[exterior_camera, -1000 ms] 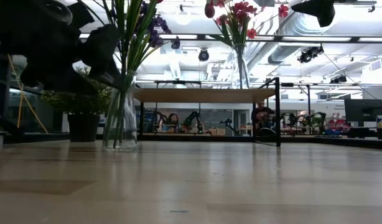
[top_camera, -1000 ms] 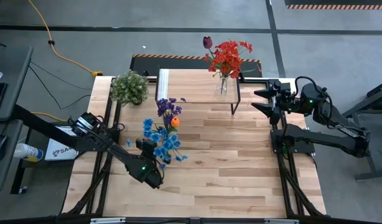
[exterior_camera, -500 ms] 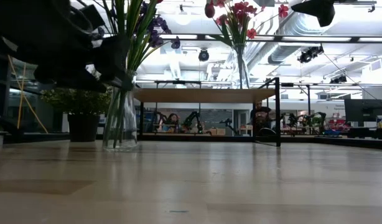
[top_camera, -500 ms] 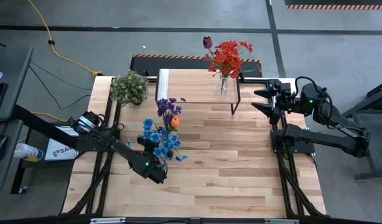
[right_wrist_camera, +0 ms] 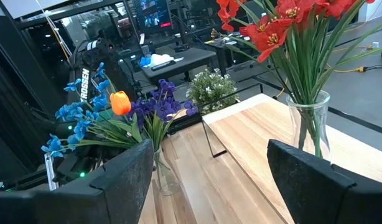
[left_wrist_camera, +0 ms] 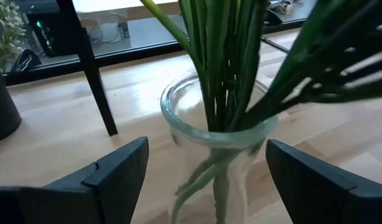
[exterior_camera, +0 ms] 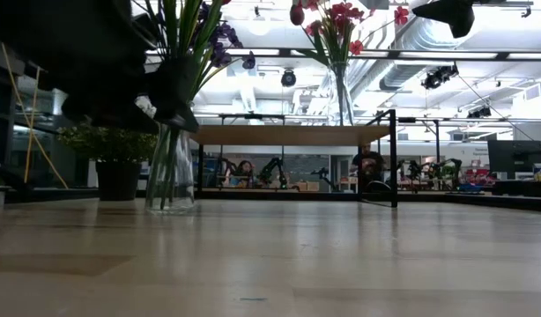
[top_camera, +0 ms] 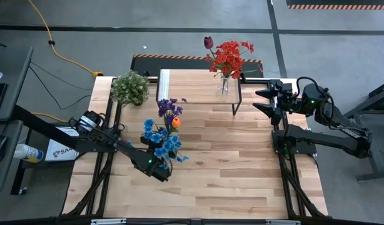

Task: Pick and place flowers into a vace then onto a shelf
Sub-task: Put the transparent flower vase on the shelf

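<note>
— Two bunches of flowers on show. Blue, purple and orange flowers standing in a clear glass vase on the counter, left of centre. Red and maroon flowers already up on the shelf at the far edge, in a second vase.

— And around the near bunch?

— Left gripper reaching in from the near left, jaws spread wide to either side of the glass body, below the rim. No contact visible from the wrist view; glass standing free between the two fingers.

— Step in hand?

— Probably the grasp on the filled vase, ahead of the lift to the shelf. Stems all seated inside, so filling looks finished for this one.

— Next move?

— Closing evenly on the glass, low enough for balance, then lifting straight up without tipping. After that, carrying far and slightly right, over the shelf edge, and setting down on the bare left part of the wood top, clear of the red bunch. Worth minding: smooth glass, top-heavy blooms leaning out toward the near side.

— Farther out?

— Right gripper waiting at the right edge of the counter, just right of the shelf, jaws wide and holding nothing. Bushy potted plant at the far left, beside the shelf.
</note>
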